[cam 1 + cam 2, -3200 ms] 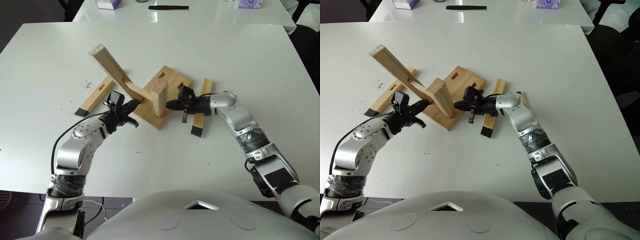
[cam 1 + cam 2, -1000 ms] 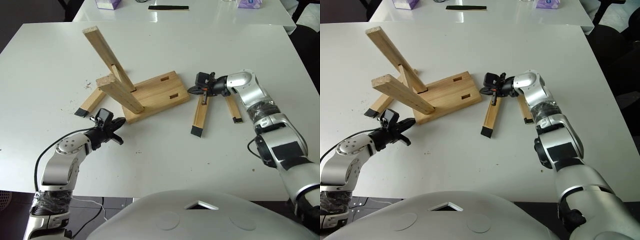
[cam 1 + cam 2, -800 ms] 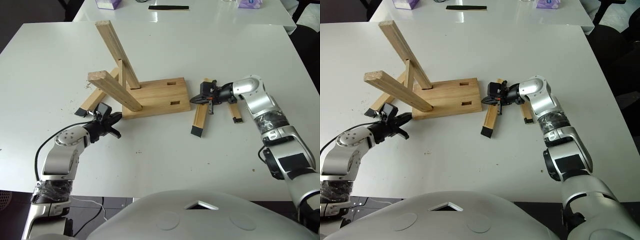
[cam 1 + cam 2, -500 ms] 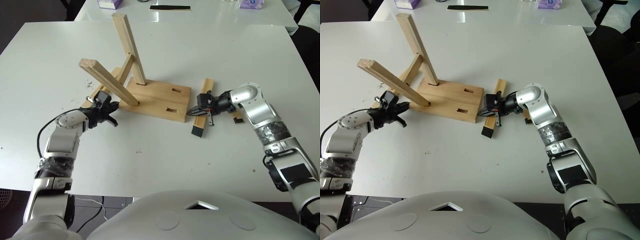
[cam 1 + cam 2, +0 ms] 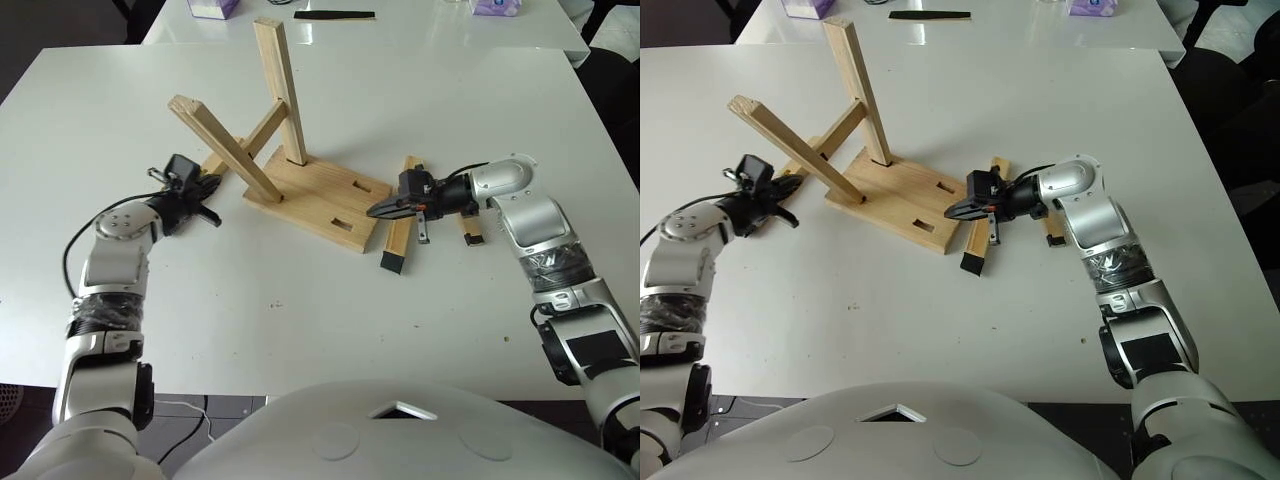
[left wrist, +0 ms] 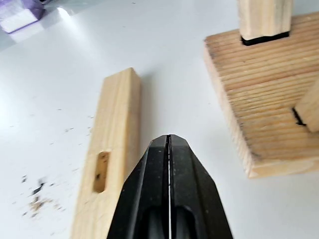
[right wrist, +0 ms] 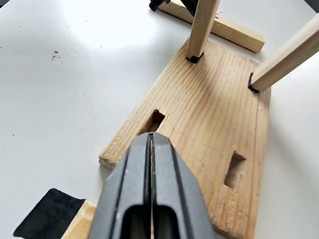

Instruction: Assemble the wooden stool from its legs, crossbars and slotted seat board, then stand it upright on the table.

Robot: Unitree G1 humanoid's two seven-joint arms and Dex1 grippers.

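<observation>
Half built: the seat board [image 5: 320, 195] lies flat mid-bench with two legs [image 5: 280, 85] and a crossbar [image 5: 258, 128] fitted at its far-left end, and the two slots toward the right are empty. Next a loose leg must be picked up, so a claw has to open. The left claw [image 6: 169, 144] is pinched shut and empty, beside the loose leg [image 6: 112, 149] left of the board. The right claw [image 5: 375, 211], also shut and empty, points at the board's right corner, over another loose leg [image 5: 402, 215].

The seat board [image 5: 322, 196] has turned on the bench [image 5: 300, 300], and its two fitted legs [image 5: 280, 90] now stand taller. My left end effector [image 5: 205, 192] has moved out leftward and sits beside the loose leg [image 6: 112, 149]. My right end effector [image 5: 373, 212] swung out right and is back at the board's corner.
</observation>
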